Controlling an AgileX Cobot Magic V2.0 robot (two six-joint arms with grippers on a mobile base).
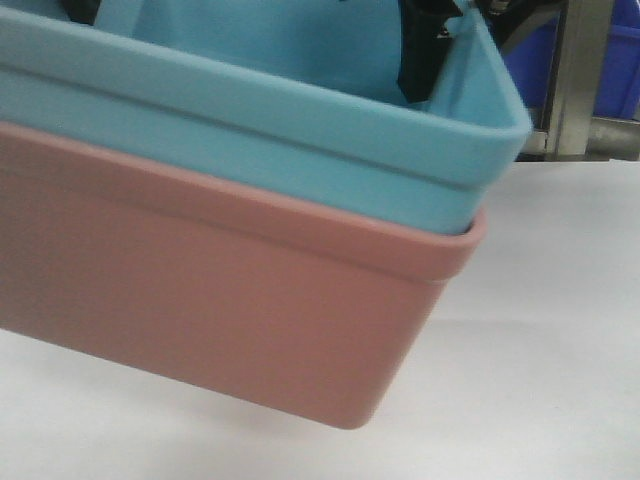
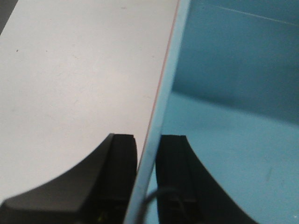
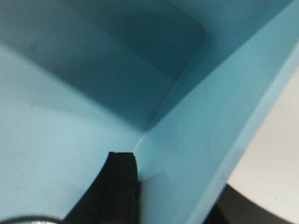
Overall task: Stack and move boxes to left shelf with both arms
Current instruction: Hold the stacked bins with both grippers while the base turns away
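The light blue bin (image 1: 250, 130) sits nested inside the salmon pink bin (image 1: 200, 290). The stack fills the front view and hangs tilted above the white tabletop (image 1: 560, 330), casting a shadow on it. My left gripper (image 2: 148, 137) is shut on the stack's wall, one finger inside the blue bin (image 2: 233, 140) and one outside; a thin pink rim line (image 2: 161, 79) shows beside the blue wall. My right gripper (image 3: 180, 179) is shut on the opposite blue wall (image 3: 210, 116), inner finger (image 3: 122, 177) against it. It shows as a black shape (image 1: 430, 50) in the front view. The roller shelf is partly in view.
Dark royal-blue crates (image 1: 610, 60) and a steel rack post (image 1: 580, 70) stand at the back right, behind the table's far edge. White tabletop (image 2: 70, 70) lies under and right of the stack.
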